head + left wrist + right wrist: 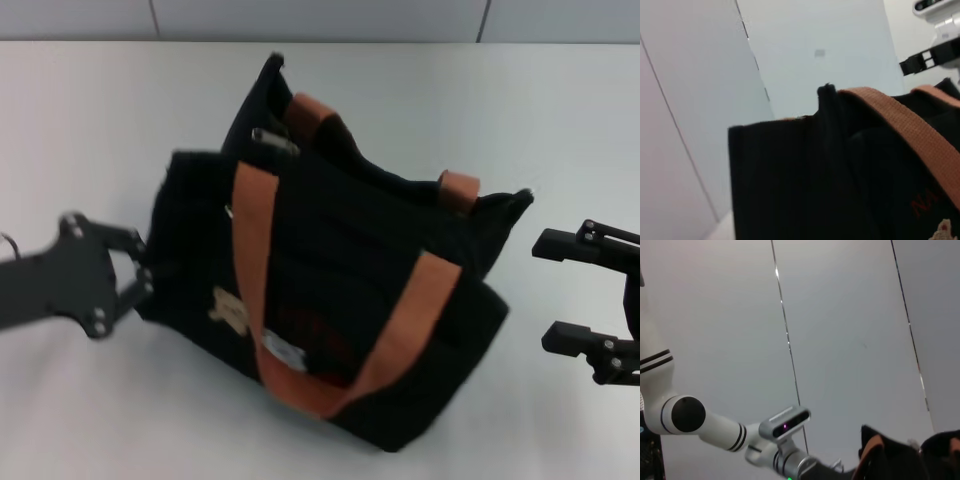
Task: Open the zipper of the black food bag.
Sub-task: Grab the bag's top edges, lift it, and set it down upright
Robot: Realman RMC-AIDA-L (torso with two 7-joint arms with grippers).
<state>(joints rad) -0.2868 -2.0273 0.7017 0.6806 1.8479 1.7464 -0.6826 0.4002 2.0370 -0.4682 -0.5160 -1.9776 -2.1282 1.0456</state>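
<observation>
The black food bag (340, 290) stands tilted in the middle of the white table, with orange-brown handles, a tan bear patch and red lettering on its front. A silver pull tab of the zipper (272, 138) shows at the far left end of the top seam. My left gripper (146, 268) is at the bag's left side, its fingers closed in on the side panel. My right gripper (545, 290) hovers open just right of the bag, apart from it. The left wrist view shows the bag (840, 170) close up, and the right wrist view catches the bag's top corner (900, 455).
The white table (120, 400) extends all around the bag. A pale panelled wall (320, 18) runs along its far edge. The left arm (730, 430) shows in the right wrist view, and the right gripper (921, 61) shows far off in the left wrist view.
</observation>
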